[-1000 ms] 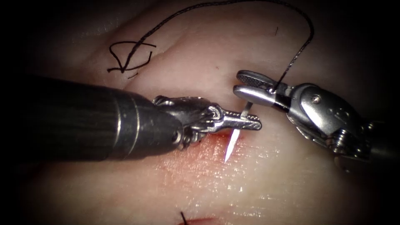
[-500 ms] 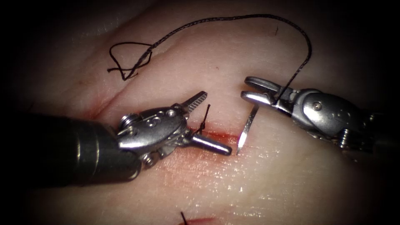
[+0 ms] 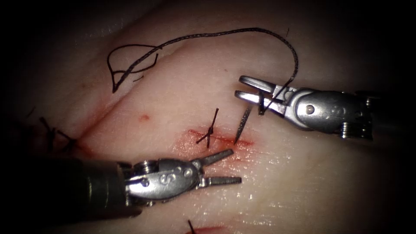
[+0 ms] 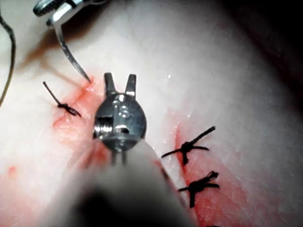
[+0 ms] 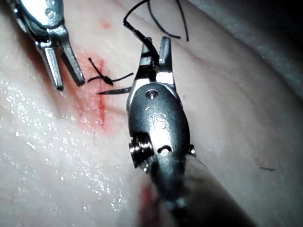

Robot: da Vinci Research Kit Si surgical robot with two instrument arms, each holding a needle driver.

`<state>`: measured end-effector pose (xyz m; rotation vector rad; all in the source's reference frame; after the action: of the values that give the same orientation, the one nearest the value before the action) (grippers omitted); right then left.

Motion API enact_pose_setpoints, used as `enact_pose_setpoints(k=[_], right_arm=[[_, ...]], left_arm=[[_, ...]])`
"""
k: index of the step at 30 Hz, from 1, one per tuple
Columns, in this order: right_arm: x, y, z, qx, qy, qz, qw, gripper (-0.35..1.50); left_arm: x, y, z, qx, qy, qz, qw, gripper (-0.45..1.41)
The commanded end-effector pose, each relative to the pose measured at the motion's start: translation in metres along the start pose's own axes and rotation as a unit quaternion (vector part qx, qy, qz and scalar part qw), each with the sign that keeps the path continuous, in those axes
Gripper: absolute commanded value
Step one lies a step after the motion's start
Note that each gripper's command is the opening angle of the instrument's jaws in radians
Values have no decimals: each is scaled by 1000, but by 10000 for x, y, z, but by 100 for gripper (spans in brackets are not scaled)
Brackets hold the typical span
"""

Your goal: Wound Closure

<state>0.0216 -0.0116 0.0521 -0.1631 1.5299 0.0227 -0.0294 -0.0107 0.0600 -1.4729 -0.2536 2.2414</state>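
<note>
My right tool (image 3: 239,86) comes in from the right and is shut on the curved needle (image 3: 245,121) near its tail end. The needle slants down to the cut, its tip touching the red edge just right of a knotted stitch (image 3: 209,132); whether it has entered the tissue (image 3: 303,173) I cannot tell. Black thread (image 3: 242,31) arcs from the tail over the tissue to a loose loop at far left. My left tool (image 3: 235,165) lies below the cut, open, holding nothing. The left wrist view shows its jaws (image 4: 120,78) beside the needle (image 4: 68,52).
Red fluid (image 3: 190,143) stains the tissue around the cut. Two more knotted stitches (image 4: 187,149) lie on a separate cut in the left wrist view. A short cut thread end (image 3: 190,225) pokes up at the bottom edge.
The left tool let go of the needle's middle, opened and drew back down and to the left. The right tool kept the needle and swung its tip to the cut.
</note>
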Motion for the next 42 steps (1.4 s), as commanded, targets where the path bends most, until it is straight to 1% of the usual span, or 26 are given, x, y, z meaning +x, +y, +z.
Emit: enact_pose_setpoints(k=[1, 3, 5, 8, 10, 13, 17, 24, 30, 35, 42], right_arm=[[-4, 5, 8, 0, 1, -10, 1000, -35], [-4, 6, 8, 0, 2, -22, 1000, -35], [-3, 6, 8, 0, 2, -30, 1000, -35], [-2, 8, 8, 0, 3, -47, 999, -35], [-2, 8, 8, 0, 4, -58, 998, -35], [-3, 9, 7, 0, -2, -76, 997, -35], [-4, 8, 7, 1, -9, -98, 995, -35], [-7, 11, 8, -1, -17, -118, 993, -35], [-18, 9, 8, -3, -20, -129, 991, -35], [-31, 2, 10, -1, -23, -136, 990, -35], [-38, -9, 11, 6, -33, -159, 987, -35]], left_arm=[[-2, -1, 9, 1, 0, -1, 1000, 12], [-4, -4, 14, 1, -5, 0, 1000, 7], [-8, -6, 18, -4, -22, 3, 1000, 2], [-20, -6, 26, -6, -66, 11, 998, -2], [-31, -6, 32, 3, -98, 18, 995, -2], [-46, -7, 38, 3, -114, 29, 993, 0], [-59, -8, 41, 2, -129, 27, 991, 2], [-56, -7, 38, 0, -133, 26, 991, 2], [-48, -2, 35, 0, -134, 22, 991, 2], [-37, -3, 31, -3, -134, 16, 991, 5], [-27, -8, 21, 1, -135, 12, 991, 12]])
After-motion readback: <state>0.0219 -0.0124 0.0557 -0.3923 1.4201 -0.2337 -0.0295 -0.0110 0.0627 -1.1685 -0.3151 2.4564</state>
